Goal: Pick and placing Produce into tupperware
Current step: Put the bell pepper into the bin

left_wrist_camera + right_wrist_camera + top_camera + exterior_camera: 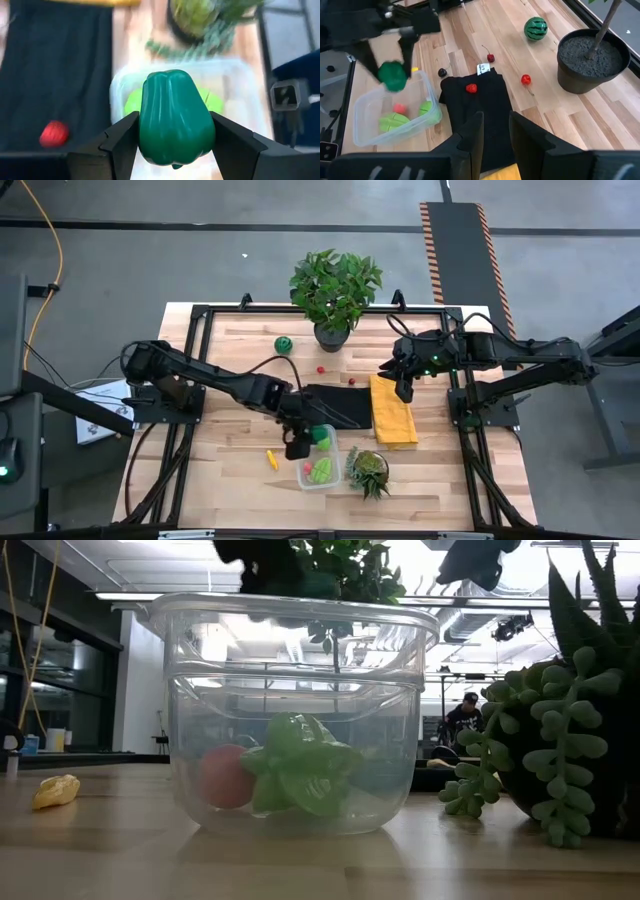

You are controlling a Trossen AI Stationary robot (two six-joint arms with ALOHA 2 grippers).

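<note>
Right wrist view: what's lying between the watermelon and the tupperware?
In the right wrist view, between the watermelon and the tupperware lie two cherries on bare wood and the black cloth's corner with a strawberry.

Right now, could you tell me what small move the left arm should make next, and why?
Probably lower a little and release: the left gripper holds the green pepper just above the open tupperware, which already holds green pieces with room left.

two dark jointed arms with black cables, each ending in an angular black two-finger pincer (172,142)
</note>
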